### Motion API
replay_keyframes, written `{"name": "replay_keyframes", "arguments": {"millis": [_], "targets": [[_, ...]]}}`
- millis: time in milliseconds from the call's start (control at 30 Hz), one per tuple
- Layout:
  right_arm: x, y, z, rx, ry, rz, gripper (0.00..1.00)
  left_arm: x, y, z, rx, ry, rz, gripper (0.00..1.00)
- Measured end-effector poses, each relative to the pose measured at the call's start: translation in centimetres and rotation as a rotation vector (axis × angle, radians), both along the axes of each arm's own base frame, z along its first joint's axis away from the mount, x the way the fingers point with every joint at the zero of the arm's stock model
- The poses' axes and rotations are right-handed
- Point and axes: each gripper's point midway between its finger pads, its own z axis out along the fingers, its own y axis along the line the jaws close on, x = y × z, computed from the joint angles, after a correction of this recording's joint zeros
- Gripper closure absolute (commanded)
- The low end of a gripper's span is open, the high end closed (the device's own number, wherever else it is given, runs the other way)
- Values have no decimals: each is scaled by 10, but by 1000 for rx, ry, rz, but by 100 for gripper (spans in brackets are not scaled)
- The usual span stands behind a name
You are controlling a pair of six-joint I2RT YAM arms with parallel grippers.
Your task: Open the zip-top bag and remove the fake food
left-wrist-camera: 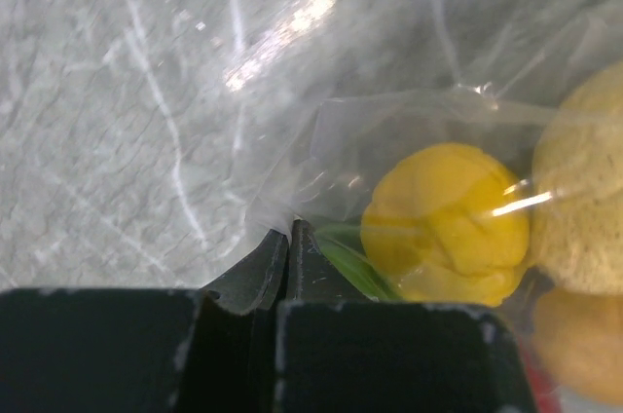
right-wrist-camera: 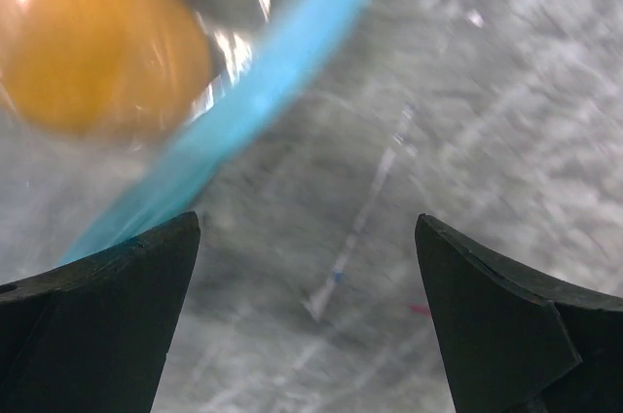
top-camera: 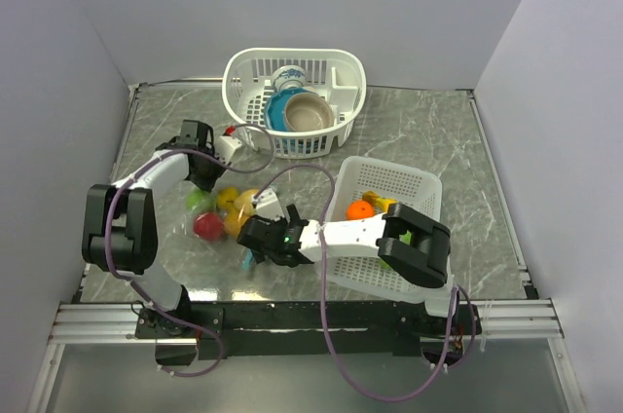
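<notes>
Beside zip-top bag (top-camera: 222, 216), right jaws wide

You have the bag (top-camera: 227, 241) at centre left of the top view, with fruit (top-camera: 207, 226) inside it. Above it, at upper centre, a basket (top-camera: 244, 69) holds bowls (top-camera: 310, 113). To the bag's right, a second basket (top-camera: 417, 179) holds more fruit (top-camera: 361, 209).

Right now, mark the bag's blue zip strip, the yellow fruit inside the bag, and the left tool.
blue zip strip (right-wrist-camera: 263, 72): right wrist view, middle of the strip.
yellow fruit (left-wrist-camera: 443, 223): left wrist view, its centre, behind clear plastic.
left tool (left-wrist-camera: 289, 238): left wrist view, where its tips pinch the zip-top bag (left-wrist-camera: 409, 126).
</notes>
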Motion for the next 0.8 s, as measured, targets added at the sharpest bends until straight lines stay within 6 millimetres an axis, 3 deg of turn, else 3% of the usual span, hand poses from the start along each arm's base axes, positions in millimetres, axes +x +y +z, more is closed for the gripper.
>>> {"name": "replay_keyframes", "arguments": {"millis": [400,800], "targets": [[10,30,8,112,-6,53,0,-9,-23,-5,-27,24,-38,99],[-16,79,11,340,104,212,0,-23,-51,-16,-98,95,-11,99]]}}
